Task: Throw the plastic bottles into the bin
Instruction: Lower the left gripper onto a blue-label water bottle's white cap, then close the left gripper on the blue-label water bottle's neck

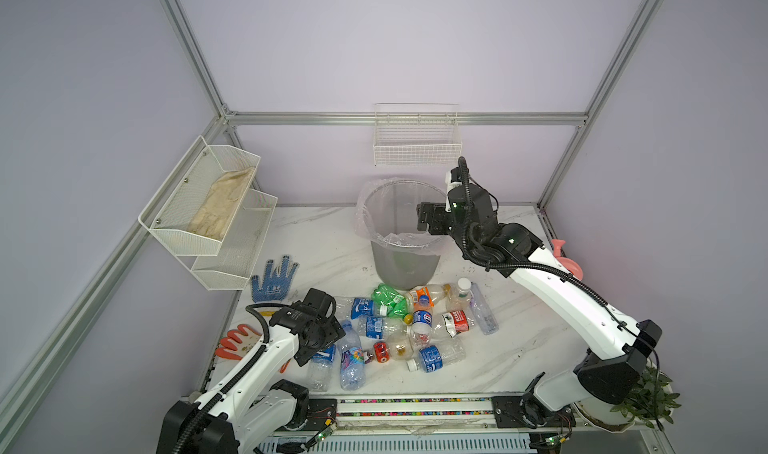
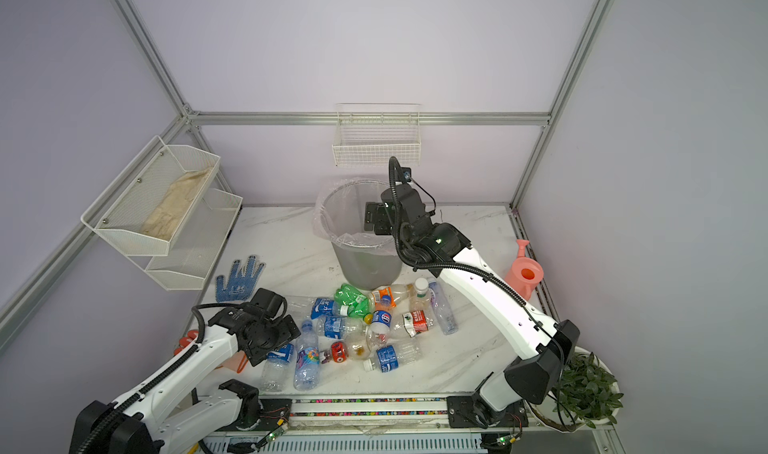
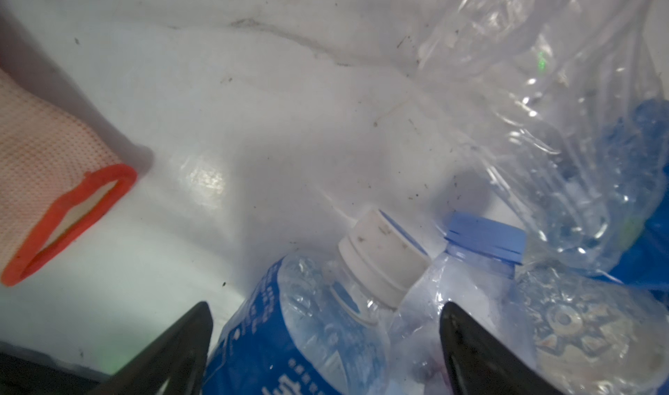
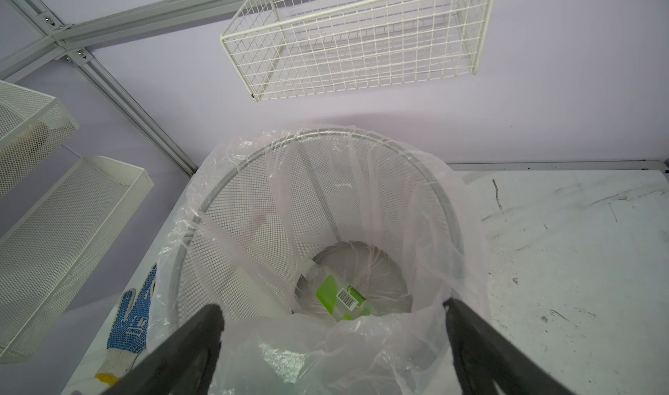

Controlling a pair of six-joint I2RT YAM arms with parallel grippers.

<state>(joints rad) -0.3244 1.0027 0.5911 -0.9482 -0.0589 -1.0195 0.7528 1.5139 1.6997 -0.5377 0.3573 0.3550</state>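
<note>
Grey mesh round bin (image 1: 405, 264) with clear plastic liner stood at the rear of the white marble desk (image 1: 519, 348); one green-labelled clear bottle (image 4: 340, 297) lay on its floor. Right jaws hung apart, empty, over its rim. Other clear plastic bottles (image 1: 422, 321) lay heaped just before the bin. Left jaws stood apart astride a white-capped blue-labelled bottle (image 3: 315, 324) at the heap's left edge. Bare desk lay right of the heap.

— What colour is the bin (image 1: 405, 264)?
— Grey mesh, under a clear bag (image 4: 325, 342). The bottle inside (image 4: 338, 297) has a bright green label with a black-and-white barcode.
— And the other bottles (image 1: 432, 358)?
— Mostly clear with blue labels. One green bottle (image 1: 388, 300), one orange-labelled bottle (image 1: 422, 296), one red-and-white-labelled bottle (image 1: 456, 322).
— The gloves?
— A white glove (image 1: 274, 281) dotted blue, another glove (image 1: 235, 343) tipped orange-red. The watering can (image 2: 524, 275) is pink.
</note>
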